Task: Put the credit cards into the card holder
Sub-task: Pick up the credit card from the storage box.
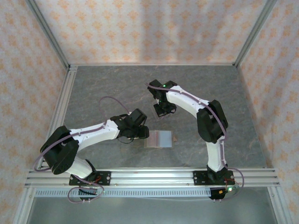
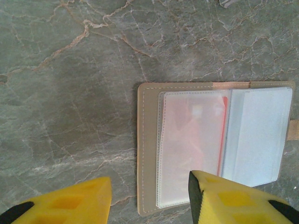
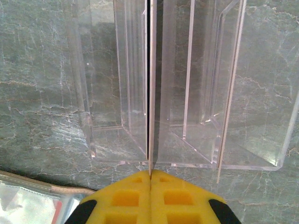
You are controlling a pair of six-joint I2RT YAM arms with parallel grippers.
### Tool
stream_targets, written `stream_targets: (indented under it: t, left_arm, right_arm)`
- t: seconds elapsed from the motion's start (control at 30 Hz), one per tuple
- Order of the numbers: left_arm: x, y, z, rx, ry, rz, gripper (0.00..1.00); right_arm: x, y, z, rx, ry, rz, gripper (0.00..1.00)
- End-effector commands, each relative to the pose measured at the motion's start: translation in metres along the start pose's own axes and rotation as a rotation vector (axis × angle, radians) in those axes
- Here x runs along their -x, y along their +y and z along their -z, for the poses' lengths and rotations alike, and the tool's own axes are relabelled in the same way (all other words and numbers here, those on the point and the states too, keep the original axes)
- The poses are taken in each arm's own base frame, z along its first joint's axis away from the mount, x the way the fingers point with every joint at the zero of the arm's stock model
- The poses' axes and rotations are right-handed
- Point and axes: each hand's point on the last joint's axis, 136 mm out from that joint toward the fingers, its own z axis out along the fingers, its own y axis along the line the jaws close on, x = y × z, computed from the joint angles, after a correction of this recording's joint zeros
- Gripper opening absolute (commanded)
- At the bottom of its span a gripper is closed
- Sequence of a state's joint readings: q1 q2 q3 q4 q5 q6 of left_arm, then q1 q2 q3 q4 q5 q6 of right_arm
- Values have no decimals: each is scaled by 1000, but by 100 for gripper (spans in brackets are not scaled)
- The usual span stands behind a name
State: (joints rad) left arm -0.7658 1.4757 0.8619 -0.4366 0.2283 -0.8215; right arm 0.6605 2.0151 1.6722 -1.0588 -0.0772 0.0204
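The card holder (image 2: 149, 154) lies opened flat on the table, tan with clear plastic sleeves; it also shows near the table's middle (image 1: 159, 139) and as a corner (image 3: 60, 189). One red credit card (image 2: 196, 135) sits inside its left sleeve. My left gripper (image 2: 150, 179) is open just above the holder's near left part, one finger (image 2: 70, 203) over bare table and the other (image 2: 233, 198) over the sleeves. My right gripper (image 3: 150, 173) is shut on another credit card (image 3: 151, 93), seen edge-on and standing in a slot of the stand.
A clear acrylic slotted stand (image 3: 210, 93) stands on the grey marbled table (image 1: 103, 84) just beyond the card holder, under my right gripper (image 1: 163, 111). Patterned walls and metal rails (image 1: 149, 176) close in the table.
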Motion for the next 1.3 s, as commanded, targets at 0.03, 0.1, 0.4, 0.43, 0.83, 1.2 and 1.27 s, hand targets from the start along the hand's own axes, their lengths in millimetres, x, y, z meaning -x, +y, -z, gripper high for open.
stream_targets:
  t: [0.03, 0.1, 0.4, 0.43, 0.83, 1.2, 1.27]
  left_arm:
    - [0, 1, 6, 5, -27, 4, 48]
    - [0, 1, 7, 3, -28, 5, 48]
    - [-1, 2, 6, 2, -27, 10, 48]
    - [0, 2, 6, 3, -28, 9, 48]
    - [0, 0, 7, -1, -28, 2, 48]
    - [-1, 2, 8, -1, -32, 4, 48]
    - [-1, 2, 9, -1, -32, 1, 48]
  right_arm:
    - [-2, -3, 15, -22, -12, 21, 0]
    - [-2, -4, 20, -23, -20, 18, 0]
    - [0, -8, 36, -29, -51, 15, 0]
    - [-1, -8, 38, -27, -54, 13, 0]
    - [0, -6, 49, -9, -65, 4, 0]
    - [-9, -8, 75, -4, -95, -6, 0]
    - [-11, -7, 81, 0, -106, -11, 0]
